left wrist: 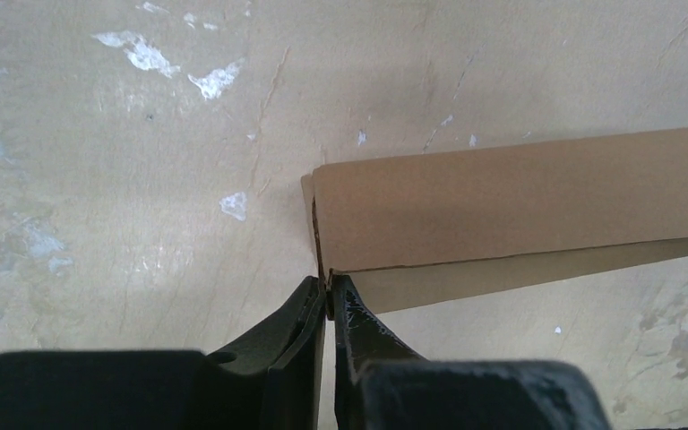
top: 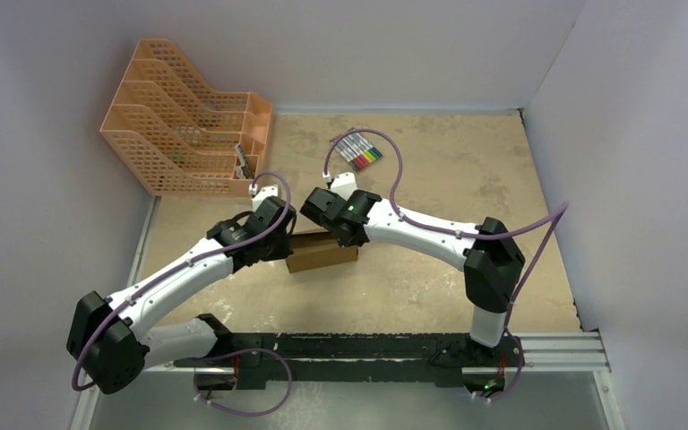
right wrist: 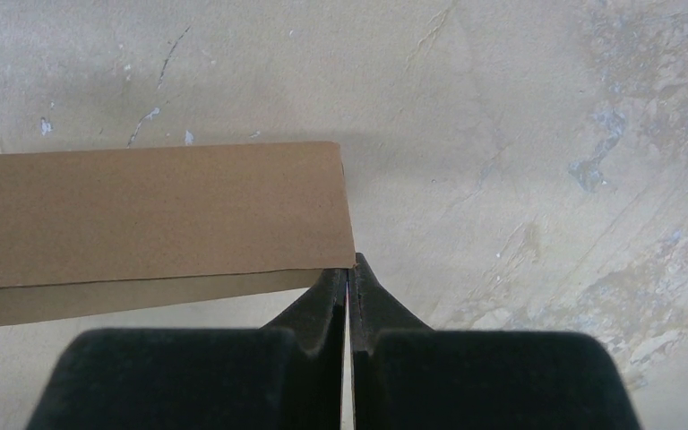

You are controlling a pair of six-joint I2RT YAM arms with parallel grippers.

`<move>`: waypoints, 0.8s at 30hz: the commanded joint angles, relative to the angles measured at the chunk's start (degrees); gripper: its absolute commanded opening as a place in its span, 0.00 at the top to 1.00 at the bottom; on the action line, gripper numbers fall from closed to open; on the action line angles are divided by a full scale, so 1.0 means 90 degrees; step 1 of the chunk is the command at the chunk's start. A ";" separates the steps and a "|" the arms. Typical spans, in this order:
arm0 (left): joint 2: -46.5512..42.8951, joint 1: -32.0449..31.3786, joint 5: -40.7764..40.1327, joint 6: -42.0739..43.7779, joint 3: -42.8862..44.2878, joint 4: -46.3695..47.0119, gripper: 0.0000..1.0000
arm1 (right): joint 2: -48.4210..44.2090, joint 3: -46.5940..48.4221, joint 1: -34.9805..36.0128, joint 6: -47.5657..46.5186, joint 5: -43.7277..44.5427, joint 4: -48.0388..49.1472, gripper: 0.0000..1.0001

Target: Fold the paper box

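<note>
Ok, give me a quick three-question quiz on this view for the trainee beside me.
1. True or false: the left gripper and right gripper are wide open.
2. The paper box lies: A) in the orange rack, B) on the table between the grippers, C) beside the markers.
3. Which parts of the box do the grippers meet?
Key: 1 false; 2 B; 3 a corner at each end.

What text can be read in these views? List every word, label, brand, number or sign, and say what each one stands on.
No text can be read in any view.
paper box: plain brown, no print on the faces that show.
marker pens: any print is too small to read.
orange mesh rack: no label visible.
</note>
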 commanded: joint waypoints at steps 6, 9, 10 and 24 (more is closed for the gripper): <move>-0.0926 -0.0049 0.0005 -0.0161 -0.0189 0.0386 0.72 | -0.0853 -0.0347 0.0009 0.0032 -0.0292 0.0362 0.72; -0.1387 -0.0050 -0.0042 -0.0260 -0.0252 0.0441 0.63 | -0.1116 -0.0338 -0.0002 0.0009 -0.0315 0.0297 0.56; -0.1558 -0.0045 -0.0057 -0.0355 -0.0275 0.0443 0.60 | -0.1206 -0.0338 -0.0016 -0.0005 -0.0361 0.0290 0.50; -0.2046 -0.0030 -0.1071 -0.1916 -0.0304 0.0513 0.26 | -0.2190 -0.1265 -0.1215 0.0437 -0.2087 0.1993 0.44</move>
